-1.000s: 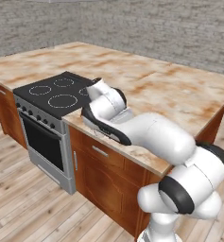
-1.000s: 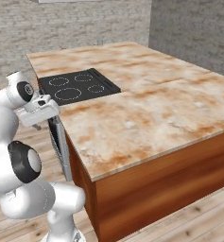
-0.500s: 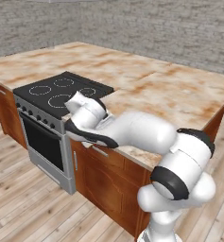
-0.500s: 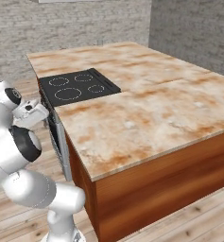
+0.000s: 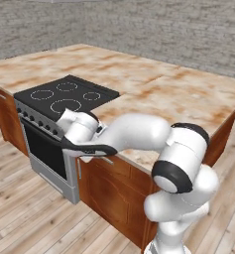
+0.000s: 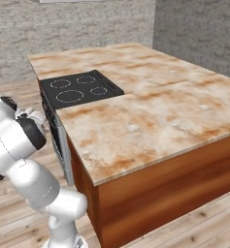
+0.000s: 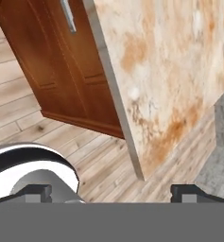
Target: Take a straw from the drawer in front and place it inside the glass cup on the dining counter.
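In the left base view your arm reaches from the lower right across to the left centre, its hand low against the front edge of the dining counter, just right of the oven that sits under the black cooktop. The gripper lies at that edge, just above the drawer, whose front shows as a reddish-brown strip under the stone lip, shut. You see the hand side-on there, so that view does not tell how the fingers stand. In the hand view the two dark fingertips sit at the bottom left and bottom right of the frame, well apart, with nothing between them. Above them the counter's stone edge runs diagonally from top centre down to the lower middle; the cream, rust-mottled top fills the right side, and the wood drawer front with its silver handle and a cabinet door take the upper left, plank floor below them. In the right base view the arm bends at the left edge, beside the oven front, with the counter spreading across the centre and right.
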Available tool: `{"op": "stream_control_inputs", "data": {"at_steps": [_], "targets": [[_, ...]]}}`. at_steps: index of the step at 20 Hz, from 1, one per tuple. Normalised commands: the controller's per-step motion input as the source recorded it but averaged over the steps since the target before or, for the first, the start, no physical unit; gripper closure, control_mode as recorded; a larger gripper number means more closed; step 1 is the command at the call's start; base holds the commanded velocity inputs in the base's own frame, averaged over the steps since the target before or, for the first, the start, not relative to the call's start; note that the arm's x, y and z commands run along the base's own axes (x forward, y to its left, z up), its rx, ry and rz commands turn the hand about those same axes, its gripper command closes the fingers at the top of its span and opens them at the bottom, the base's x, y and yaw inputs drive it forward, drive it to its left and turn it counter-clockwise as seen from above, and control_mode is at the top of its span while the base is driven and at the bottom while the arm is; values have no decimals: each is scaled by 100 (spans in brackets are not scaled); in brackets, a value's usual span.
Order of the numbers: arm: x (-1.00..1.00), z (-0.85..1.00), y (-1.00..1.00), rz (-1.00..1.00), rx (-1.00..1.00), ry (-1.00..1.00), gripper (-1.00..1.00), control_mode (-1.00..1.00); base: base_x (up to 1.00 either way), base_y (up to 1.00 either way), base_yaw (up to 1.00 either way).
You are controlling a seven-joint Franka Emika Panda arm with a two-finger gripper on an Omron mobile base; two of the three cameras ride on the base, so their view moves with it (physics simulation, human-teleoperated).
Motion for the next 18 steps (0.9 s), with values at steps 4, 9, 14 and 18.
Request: {"op": "stream_control_inputs", "data": {"at_steps": [4,9,14,18], "targets": [[16,-30,2,0,-14,0,-100,-100,0,0,0],[12,-23,2,0,-13,0,-100,-100,0,0,0],[4,-21,1,0,-12,0,-100,-100,0,0,0],[1,-22,0,0,-10,-2,-100,-100,0,0,0]]}}
